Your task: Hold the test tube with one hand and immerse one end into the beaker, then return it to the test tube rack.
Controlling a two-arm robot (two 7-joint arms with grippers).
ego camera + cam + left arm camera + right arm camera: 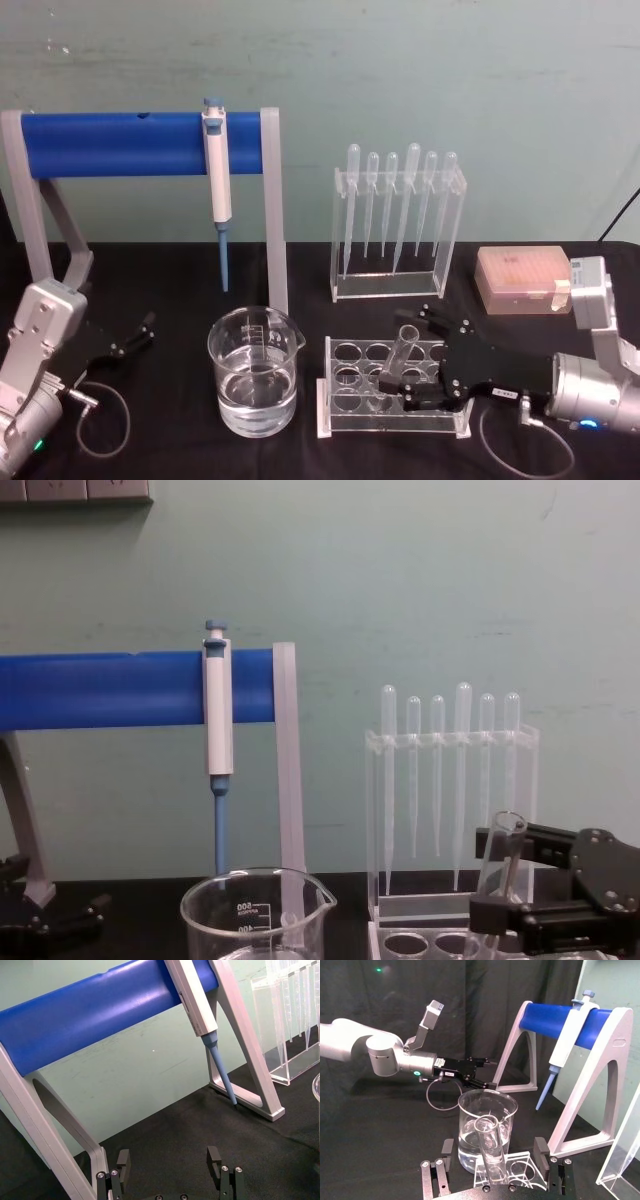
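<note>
The test tube (403,340) stands in the test tube rack (395,426), just beside the beaker (252,345) on the robot's right, leaning with its open rim tipped away from the beaker. The right gripper (398,355) reaches in from the side farthest from the beaker. Its fingers (447,1149) are spread wide, one on each side of the glass, with neither touching it. The left gripper (135,335) sits low, well apart from the beaker on its other side, its jaws also apart and holding nothing.

This looks like the moment before the grasp. To do it well, the right gripper should centre on the tube so both pads meet the glass together. Otherwise one pad pushes first and levers the tube against its hole. A grip below the rim, around the upper middle, leaves the round end free for dipping. Smooth glass can slip, so the squeeze should be firm but not hard. The lift should follow the tube's own lean until the bottom clears the rack, or the light acrylic may be dragged toward the beaker. Then the tube travels over the beaker's rim and descends into the water (258,398)
</note>
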